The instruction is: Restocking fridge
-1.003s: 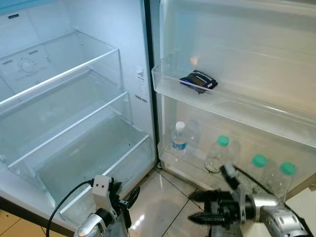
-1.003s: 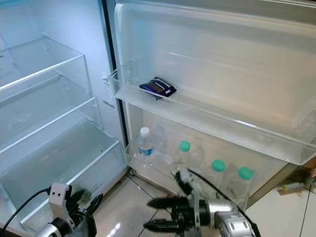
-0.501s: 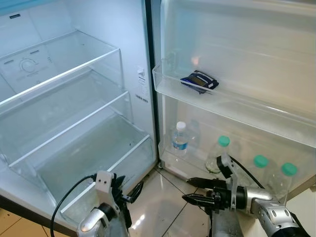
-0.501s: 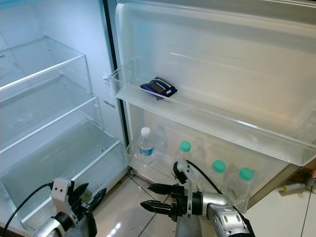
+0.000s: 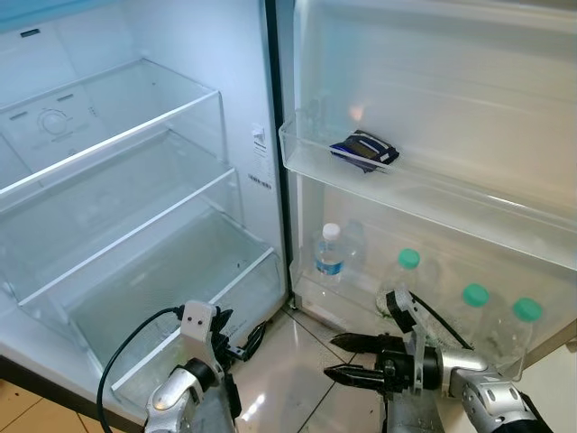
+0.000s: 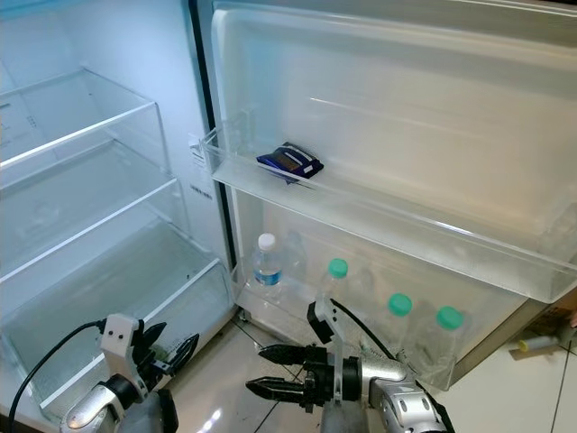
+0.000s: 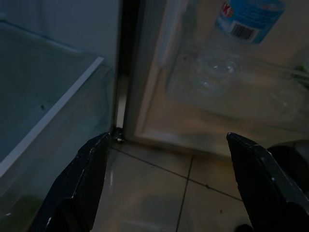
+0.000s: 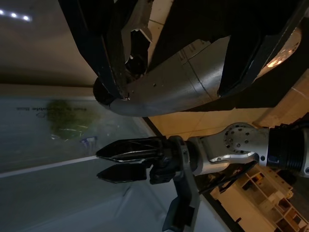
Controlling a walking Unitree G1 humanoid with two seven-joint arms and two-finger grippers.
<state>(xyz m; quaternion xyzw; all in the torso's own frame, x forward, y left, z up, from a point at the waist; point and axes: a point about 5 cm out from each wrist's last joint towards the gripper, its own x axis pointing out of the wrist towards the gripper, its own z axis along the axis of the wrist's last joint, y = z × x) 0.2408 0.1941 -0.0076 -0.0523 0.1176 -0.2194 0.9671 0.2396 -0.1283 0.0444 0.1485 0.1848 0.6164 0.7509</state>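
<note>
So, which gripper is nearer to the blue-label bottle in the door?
Right. The right gripper hangs just below the blue-label bottle; the left gripper is farther, near the crisper drawer.

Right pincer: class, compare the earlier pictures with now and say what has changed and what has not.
The right pincer has slid toward the robot's left across the floor tiles, fingers open and holding nothing. The left pincer has risen slightly, also empty. The dark packet on the upper door shelf and the bottles in the lower door shelf stayed put.
</note>
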